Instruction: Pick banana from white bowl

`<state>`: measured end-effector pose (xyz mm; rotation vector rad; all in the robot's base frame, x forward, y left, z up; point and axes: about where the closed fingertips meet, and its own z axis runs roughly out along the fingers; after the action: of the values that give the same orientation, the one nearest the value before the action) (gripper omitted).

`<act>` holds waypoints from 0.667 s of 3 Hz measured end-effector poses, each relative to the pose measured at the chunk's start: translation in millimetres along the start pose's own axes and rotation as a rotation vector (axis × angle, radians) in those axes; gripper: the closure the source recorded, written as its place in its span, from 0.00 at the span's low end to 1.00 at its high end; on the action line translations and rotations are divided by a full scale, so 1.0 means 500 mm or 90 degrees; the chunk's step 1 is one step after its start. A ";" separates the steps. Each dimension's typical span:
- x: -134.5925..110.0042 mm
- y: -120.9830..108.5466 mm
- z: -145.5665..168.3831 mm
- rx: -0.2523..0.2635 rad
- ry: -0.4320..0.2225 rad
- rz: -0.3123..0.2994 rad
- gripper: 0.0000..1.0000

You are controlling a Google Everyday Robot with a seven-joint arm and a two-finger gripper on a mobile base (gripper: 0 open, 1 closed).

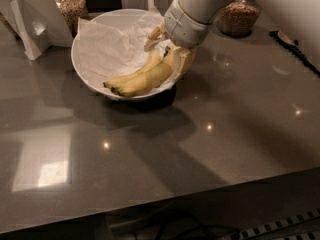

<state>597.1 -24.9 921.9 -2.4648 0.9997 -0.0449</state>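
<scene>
The white bowl (79, 69), lined with crumpled white paper (107, 49), stands at the back of the grey table. The thick yellow banana (145, 81) lies along the bowl's front right wall, its dark tip pointing left. A thinner banana (150, 64) lies just behind it. My gripper (169, 54) reaches down into the bowl's right side from the upper right. Its tan fingers (184, 63) are open around the banana's stem end. The gripper partly hides the stems.
Two jars of brown grains stand behind the bowl, one at the left (70, 6) and one at the right (240, 16). A white folded card (27, 29) stands at the back left. A black cable (295, 49) lies at the far right. The table's front edge (165, 204) runs across the bottom.
</scene>
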 end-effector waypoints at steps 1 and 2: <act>0.001 -0.017 0.005 0.003 0.001 -0.006 0.39; 0.000 -0.018 0.005 0.003 0.001 -0.006 0.39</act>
<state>603.4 -18.5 923.5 -2.4660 0.9871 -0.0524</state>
